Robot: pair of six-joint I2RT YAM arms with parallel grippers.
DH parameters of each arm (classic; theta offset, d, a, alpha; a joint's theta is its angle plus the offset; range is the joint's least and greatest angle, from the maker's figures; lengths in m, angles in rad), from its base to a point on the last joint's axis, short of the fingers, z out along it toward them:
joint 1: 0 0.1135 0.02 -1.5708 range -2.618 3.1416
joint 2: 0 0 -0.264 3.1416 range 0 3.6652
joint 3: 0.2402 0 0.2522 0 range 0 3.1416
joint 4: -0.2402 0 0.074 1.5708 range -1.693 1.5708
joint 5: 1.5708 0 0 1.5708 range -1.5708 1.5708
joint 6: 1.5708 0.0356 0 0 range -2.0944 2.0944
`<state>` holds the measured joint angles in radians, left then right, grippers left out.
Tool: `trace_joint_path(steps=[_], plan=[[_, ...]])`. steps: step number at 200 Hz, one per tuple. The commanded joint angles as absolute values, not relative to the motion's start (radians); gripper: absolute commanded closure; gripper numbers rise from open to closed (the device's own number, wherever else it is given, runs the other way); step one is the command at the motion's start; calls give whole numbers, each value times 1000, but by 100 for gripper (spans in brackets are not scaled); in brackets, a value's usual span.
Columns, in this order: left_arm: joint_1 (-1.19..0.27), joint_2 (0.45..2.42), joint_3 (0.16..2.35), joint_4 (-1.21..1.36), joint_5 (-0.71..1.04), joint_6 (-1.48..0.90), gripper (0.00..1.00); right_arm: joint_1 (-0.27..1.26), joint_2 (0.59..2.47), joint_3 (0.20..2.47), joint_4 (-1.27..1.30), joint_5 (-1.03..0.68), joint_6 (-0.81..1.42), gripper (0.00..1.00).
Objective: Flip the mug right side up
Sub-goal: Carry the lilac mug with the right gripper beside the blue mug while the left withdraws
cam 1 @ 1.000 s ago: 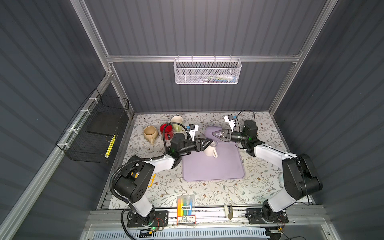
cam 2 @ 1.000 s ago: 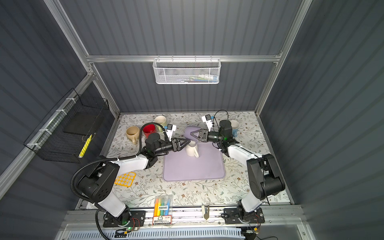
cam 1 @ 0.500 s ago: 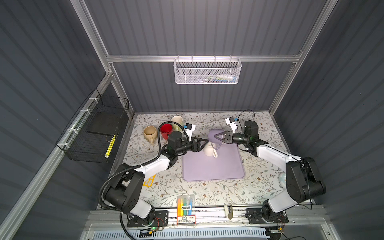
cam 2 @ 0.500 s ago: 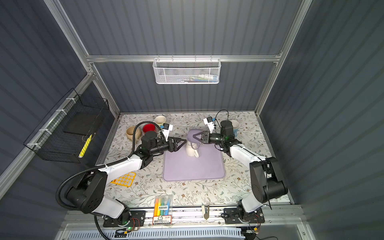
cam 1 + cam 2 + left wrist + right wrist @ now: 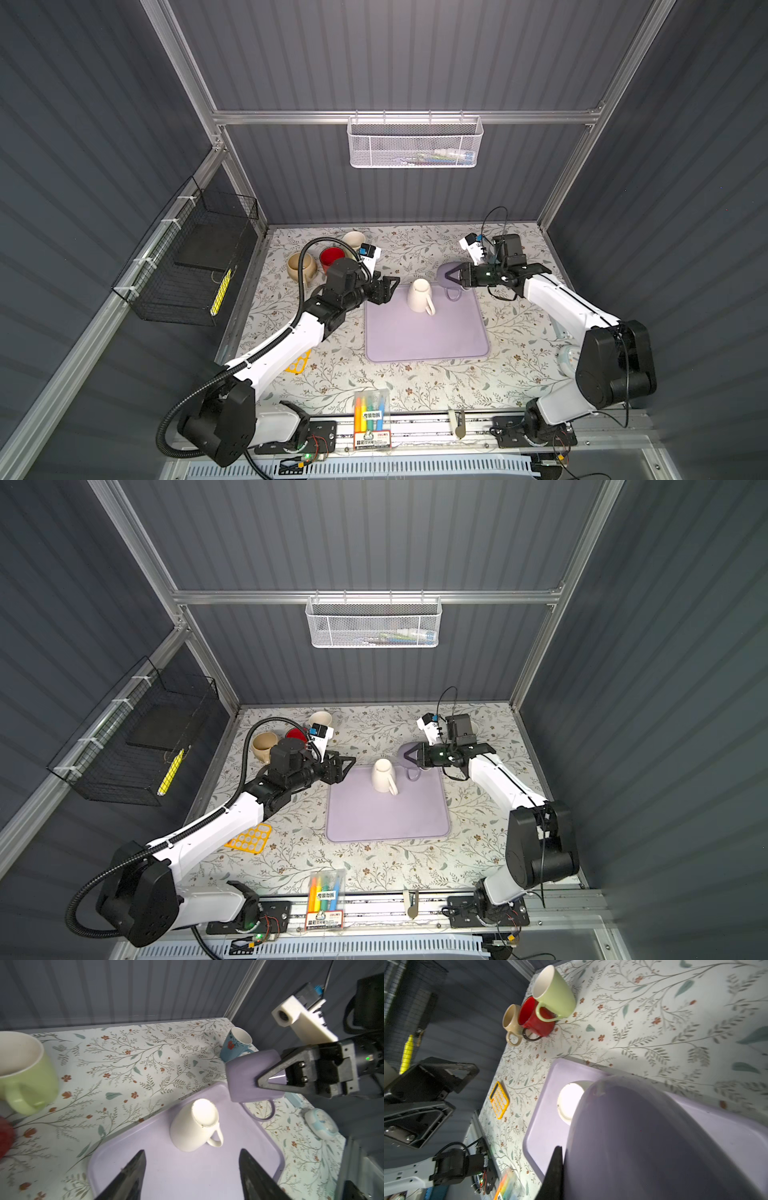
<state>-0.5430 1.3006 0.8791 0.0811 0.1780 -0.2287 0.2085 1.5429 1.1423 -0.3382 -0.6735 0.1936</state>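
Right jaws grip purple mug (image 5: 441, 272) beside white mug (image 5: 419, 294).

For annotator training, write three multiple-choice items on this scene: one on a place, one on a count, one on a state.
1. The white mug stands: A. on the lilac mat B. in the wire basket C. on the calculator
2. Mugs grouped at the table's far left corner: A. two B. three C. five
3. The right gripper is: A. open, empty B. shut on the lilac mug C. shut on the white mug

Key: 1 A, it sits base up on the mat. 2 B, beige mug, red mug and green mug. 3 B, its fingers clamp the tilted, lifted mug.
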Motion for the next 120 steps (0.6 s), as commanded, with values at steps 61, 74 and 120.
trace_joint_path(steps=[61, 74, 120], plan=[[-537, 1216, 848, -48, 22, -120, 30, 192, 1619, 1311, -706, -326, -1, 100], [-537, 1219, 841, -42, 21, -117, 30, 190, 1630, 1318, -740, -253, -8, 100], [-534, 1254, 862, -57, 28, -82, 31, 147, 1635, 1263, -765, -142, 11, 100]])
